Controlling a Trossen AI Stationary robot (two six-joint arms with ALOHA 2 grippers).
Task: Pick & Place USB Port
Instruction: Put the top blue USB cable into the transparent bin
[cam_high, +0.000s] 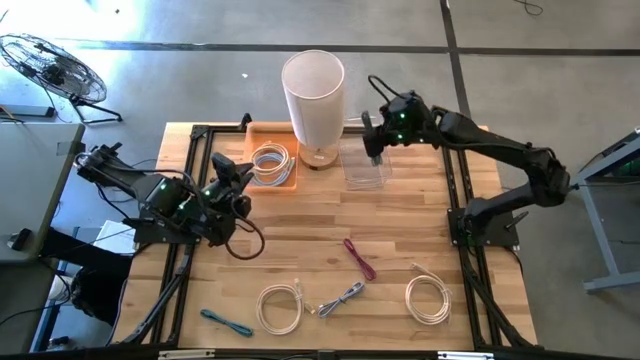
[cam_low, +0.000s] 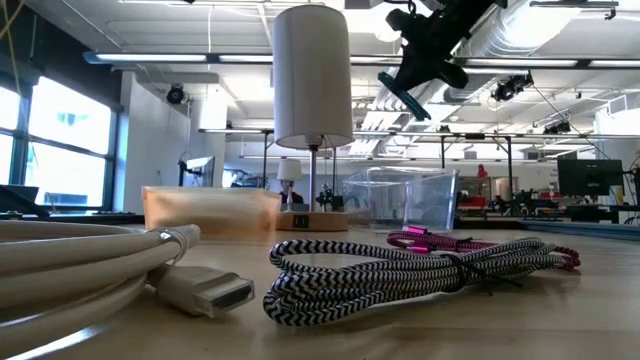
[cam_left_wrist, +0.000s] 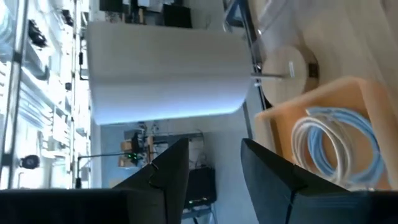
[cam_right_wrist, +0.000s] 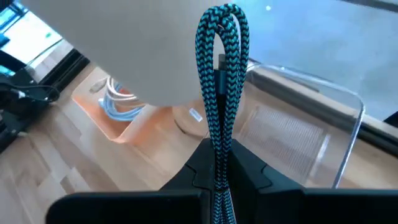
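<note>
My right gripper (cam_high: 373, 143) is raised over the clear plastic bin (cam_high: 365, 166) beside the lamp (cam_high: 313, 95). It is shut on a teal braided cable (cam_right_wrist: 221, 74), which also shows high up in the low view as the teal cable (cam_low: 404, 98). The bin (cam_right_wrist: 298, 130) stands on the table below it. My left gripper (cam_left_wrist: 214, 180) is open and hovers near the orange tray (cam_high: 272, 168), which holds a white coiled cable (cam_left_wrist: 336, 143). It touches nothing. My right gripper pinches the folded teal cable bundle between its two fingers, near the middle of the bundle (cam_right_wrist: 219, 152). The looped end (cam_right_wrist: 222, 22) sticks out past the fingertips. The fingers slant downward from above. The cable is lifted clear, well above the bin and the table.
Several cables lie on the near half of the table: a second teal one (cam_high: 225, 322), a white coil (cam_high: 280, 306), a black-and-white braided one (cam_high: 342, 298), a pink one (cam_high: 359, 258) and another white coil (cam_high: 428, 298). The lamp stands between the tray and the bin.
</note>
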